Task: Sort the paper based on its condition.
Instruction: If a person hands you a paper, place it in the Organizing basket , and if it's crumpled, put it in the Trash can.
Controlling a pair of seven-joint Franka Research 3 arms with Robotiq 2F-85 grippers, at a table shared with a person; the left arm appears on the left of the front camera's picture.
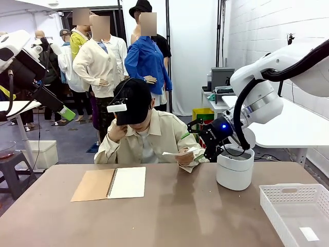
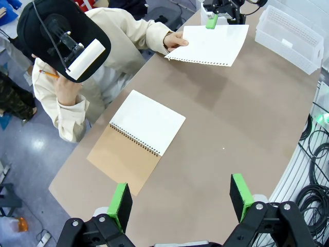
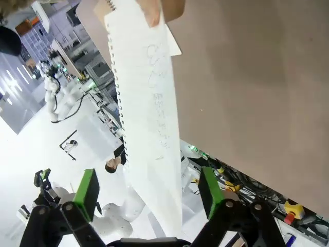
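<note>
A person's hand (image 2: 176, 40) holds out one sheet of paper (image 2: 211, 43) above the far side of the table. It is white, has torn spiral holes along one edge and carries faint pencil scribbles (image 3: 157, 87). My right gripper (image 3: 148, 193) is open, and the free end of the paper (image 3: 149, 118) hangs between its green pads (image 3: 87, 193) without being clamped. From the front, my right gripper (image 1: 205, 149) sits at the sheet's (image 1: 177, 152) right edge. High over the near side of the table, my left gripper (image 2: 180, 198) is open and holds nothing.
An open spiral notebook (image 1: 110, 183) with a brown cover lies at the table's left centre. A white round bin (image 1: 235, 169) stands right of the person, just below my right gripper. A white perforated basket (image 1: 288, 206) sits at the near right corner.
</note>
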